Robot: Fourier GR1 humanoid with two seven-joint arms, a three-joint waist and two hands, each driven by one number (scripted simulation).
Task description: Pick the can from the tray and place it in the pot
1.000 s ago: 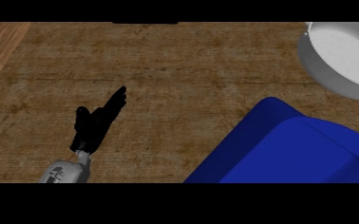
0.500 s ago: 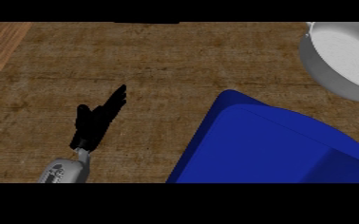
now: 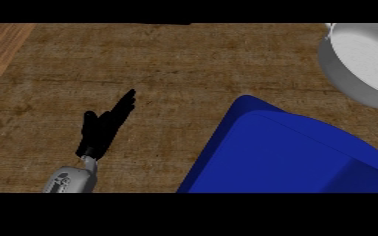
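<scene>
My counter top: brown, coarse and grainy, matt, almost woven-looking. The strip at its far left corner: lighter wood, finer grain, smoother. The tray: deep blue, smooth, plastic-looking, even finish with a faint sheen. The pot: grey metal look, smooth wall, paler matt inside. My left hand: flat matt black. My forearm: grey, smooth, hard shell, slight gloss.

Mottled brown desk, solid deep blue tray, silver-grey pot with paler inside, black left hand on grey forearm
</scene>
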